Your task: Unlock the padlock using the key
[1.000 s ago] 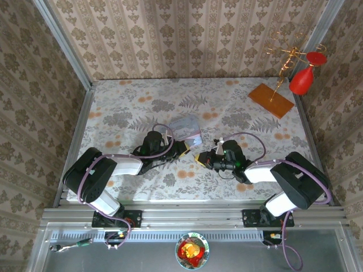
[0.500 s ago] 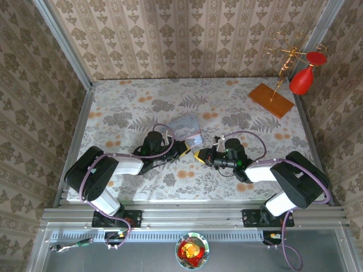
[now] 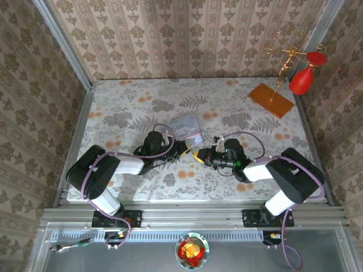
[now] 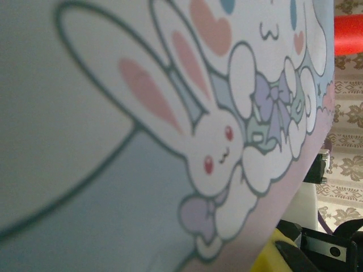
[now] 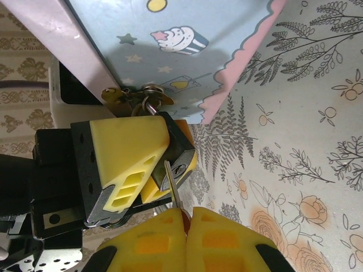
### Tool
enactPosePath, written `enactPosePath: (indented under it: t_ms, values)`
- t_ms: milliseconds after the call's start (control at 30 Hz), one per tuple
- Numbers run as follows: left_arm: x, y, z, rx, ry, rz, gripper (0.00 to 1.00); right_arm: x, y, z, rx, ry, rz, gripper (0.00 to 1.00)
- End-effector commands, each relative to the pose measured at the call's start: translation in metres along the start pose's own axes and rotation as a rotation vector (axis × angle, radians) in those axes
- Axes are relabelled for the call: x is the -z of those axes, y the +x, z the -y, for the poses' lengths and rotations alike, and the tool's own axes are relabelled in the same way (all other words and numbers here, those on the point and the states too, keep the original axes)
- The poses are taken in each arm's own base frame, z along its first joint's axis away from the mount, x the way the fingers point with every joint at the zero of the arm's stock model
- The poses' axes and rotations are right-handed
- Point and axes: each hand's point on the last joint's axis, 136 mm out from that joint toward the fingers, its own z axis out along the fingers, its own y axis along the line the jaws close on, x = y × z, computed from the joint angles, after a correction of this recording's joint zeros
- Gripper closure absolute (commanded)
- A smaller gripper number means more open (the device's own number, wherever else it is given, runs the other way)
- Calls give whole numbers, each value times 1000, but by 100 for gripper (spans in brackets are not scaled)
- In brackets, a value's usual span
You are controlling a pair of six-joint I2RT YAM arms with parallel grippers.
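Observation:
The dark padlock (image 5: pixel 180 160) hangs by its thin shackle from the hasp of the pale blue cartoon tin (image 5: pixel 193 39). My left gripper (image 5: pixel 164 161) is shut on the padlock's body, its yellow fingers (image 5: pixel 122 156) on either side. My right gripper (image 5: pixel 188 214) is shut on the key (image 5: pixel 172 184). The key's thin blade points up and its tip meets the keyhole face. In the top view the left gripper (image 3: pixel 186 148) and right gripper (image 3: pixel 198 154) meet tip to tip just in front of the tin (image 3: pixel 186 126). Up close in the left wrist view is the tin's printed side (image 4: pixel 113 170).
A wooden base (image 3: pixel 270 100) with a gold stand and a red ornament (image 3: pixel 302 79) stands at the back right. Patterned walls close the table on three sides. Floral cloth (image 5: pixel 295 141) lies bare to the right of the grippers.
My right gripper has risen a little with the key in it. The left arm and the tin have stayed still.

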Motion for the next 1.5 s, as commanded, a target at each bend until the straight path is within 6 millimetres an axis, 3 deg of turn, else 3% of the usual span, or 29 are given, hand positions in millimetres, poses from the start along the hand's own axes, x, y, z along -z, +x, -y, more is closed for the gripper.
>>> enactPosePath:
  t_ms: [0,467,1467]
  values:
    - [-3,0,15,14,56,-24,95,-2,7,0,-1,-11,-28,100]
    - [-2,-4,16,18,62,-12,95,1,10,11,-21,9,-15,100]
    - [-3,1,15,37,73,-22,95,5,4,-4,10,-21,21,100]
